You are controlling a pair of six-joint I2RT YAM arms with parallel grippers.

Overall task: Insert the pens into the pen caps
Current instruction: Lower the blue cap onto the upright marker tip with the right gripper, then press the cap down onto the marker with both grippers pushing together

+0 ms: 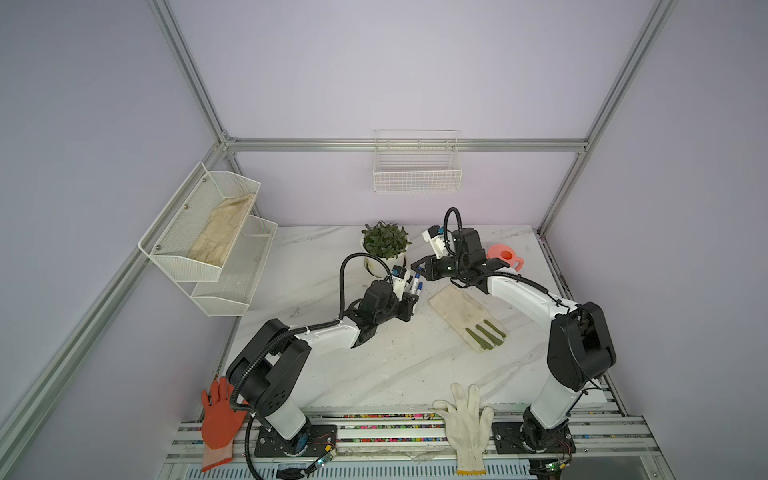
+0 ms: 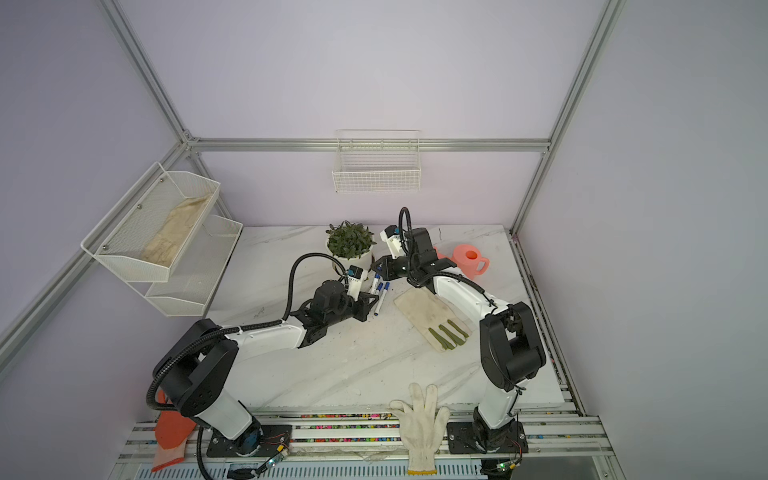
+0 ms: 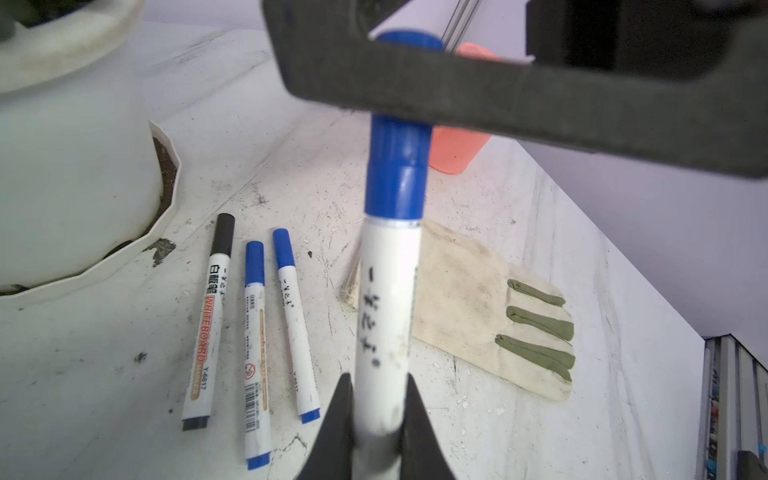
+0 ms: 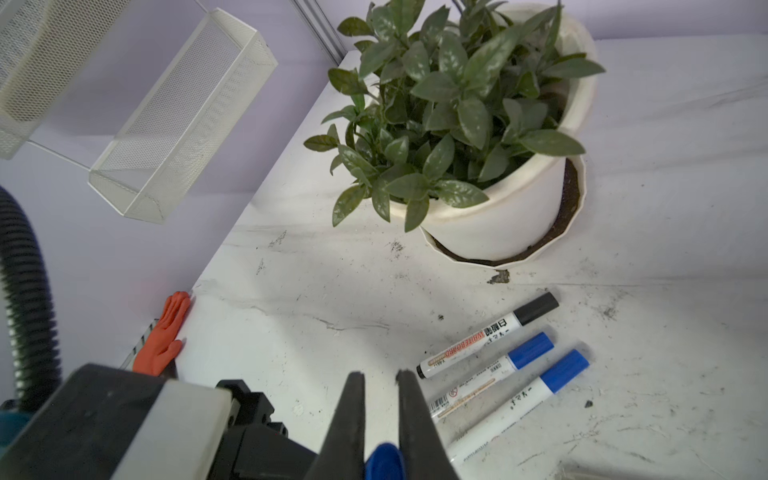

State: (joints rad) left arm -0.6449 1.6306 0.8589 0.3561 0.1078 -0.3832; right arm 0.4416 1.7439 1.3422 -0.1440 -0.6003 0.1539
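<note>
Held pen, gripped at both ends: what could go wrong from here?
1. The left gripper has its jaws on only the tail of the held pen, while the right gripper grips its blue cap. Any misaligned push could tilt the barrel or make it slip.
2. If the right gripper pulls away without opening, it may drag the cap off.
3. Released here, the pen might land on the three capped pens or the glove and roll.

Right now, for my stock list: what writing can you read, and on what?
"WHITEBOARD": black-capped pen.
"白板笔": same pen, by its cap.
"Y-6817": same pen, near its tail.
Barcode pen: print too small to read.
Other lying pen and raised pen: marks unreadable.
</note>
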